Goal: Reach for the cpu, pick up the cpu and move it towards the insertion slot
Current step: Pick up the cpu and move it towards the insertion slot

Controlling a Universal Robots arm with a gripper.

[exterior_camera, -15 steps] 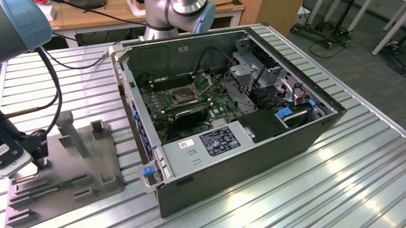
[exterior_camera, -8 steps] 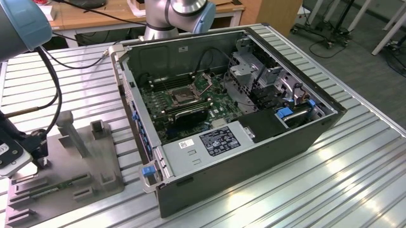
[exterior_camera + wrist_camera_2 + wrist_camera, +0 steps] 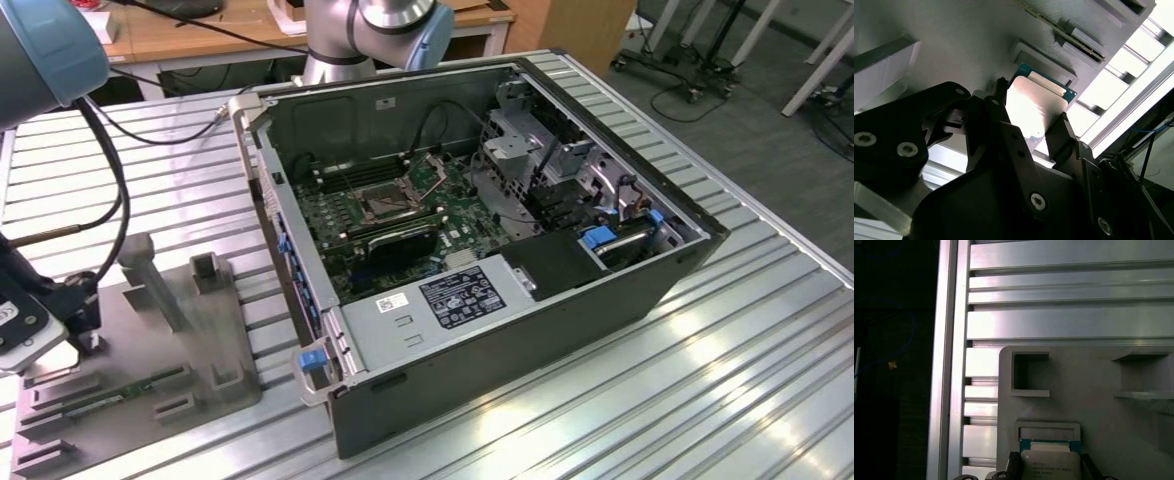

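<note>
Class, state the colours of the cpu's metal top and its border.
The cpu has a pale silver top and teal border; clearest in the first wrist view.

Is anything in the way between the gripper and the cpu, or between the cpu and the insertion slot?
Nothing lies between the gripper and the cpu, which sits right at it at the grey tray. Toward the insertion slot, the side wall of the computer case rises between them; the case is open above.

Cpu (image 3: 1050, 466) over tray (image 3: 1094, 390), tray beside computer case (image 3: 641, 300)
</note>
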